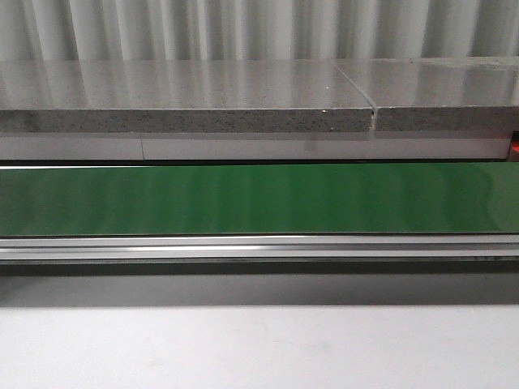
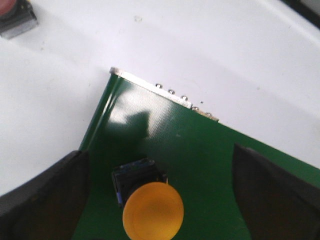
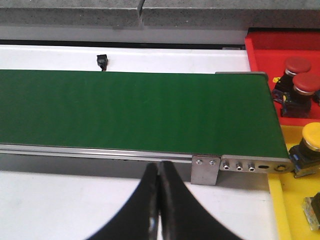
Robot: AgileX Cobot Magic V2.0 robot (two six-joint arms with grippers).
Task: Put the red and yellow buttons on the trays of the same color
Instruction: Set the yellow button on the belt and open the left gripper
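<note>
Grey stone ledge [image 1: 186, 101] before corrugated wall [image 1: 243, 28]

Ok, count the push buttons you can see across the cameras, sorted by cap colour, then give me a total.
Red buttons: 3. Two in the red tray, one on the white surface in the left wrist view.
Yellow buttons: 2. One in the yellow tray, one on the green belt between the open left fingers.
Total: 5.

The left pincer [image 2: 160, 200] has thick matte-black fingers [image 2: 45, 195] with rounded edges. The right pincer [image 3: 159, 200] has glossy black fingers [image 3: 175, 210], curved and tapering to narrow tips.
</note>
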